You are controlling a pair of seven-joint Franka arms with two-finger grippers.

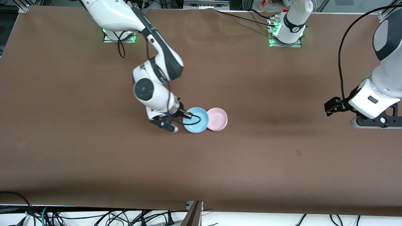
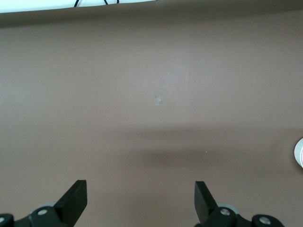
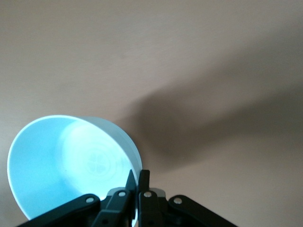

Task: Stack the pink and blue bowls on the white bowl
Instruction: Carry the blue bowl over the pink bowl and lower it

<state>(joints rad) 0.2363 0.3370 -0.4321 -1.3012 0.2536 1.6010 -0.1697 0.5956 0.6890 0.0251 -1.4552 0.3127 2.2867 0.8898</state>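
My right gripper [image 1: 189, 115] is shut on the rim of the light blue bowl [image 1: 198, 124] and holds it tilted well above the table. The bowl fills the lower part of the right wrist view [image 3: 71, 161], with the gripper [image 3: 138, 177] pinching its wall. The pale pink bowl [image 1: 217, 118] sits beside it, toward the left arm's end, and the two rims overlap in the front view. A paler rim [image 1: 217, 129] under the pink bowl looks like the white bowl, which is mostly hidden. My left gripper [image 1: 332, 107] waits open and empty over the left arm's end [image 2: 140, 189].
A brown cloth [image 1: 94, 141] covers the whole table. A small pale mark [image 1: 298, 152] lies on it nearer the front camera than the left gripper. A pale round edge [image 2: 299, 153] shows at the border of the left wrist view. Cables hang along the front edge.
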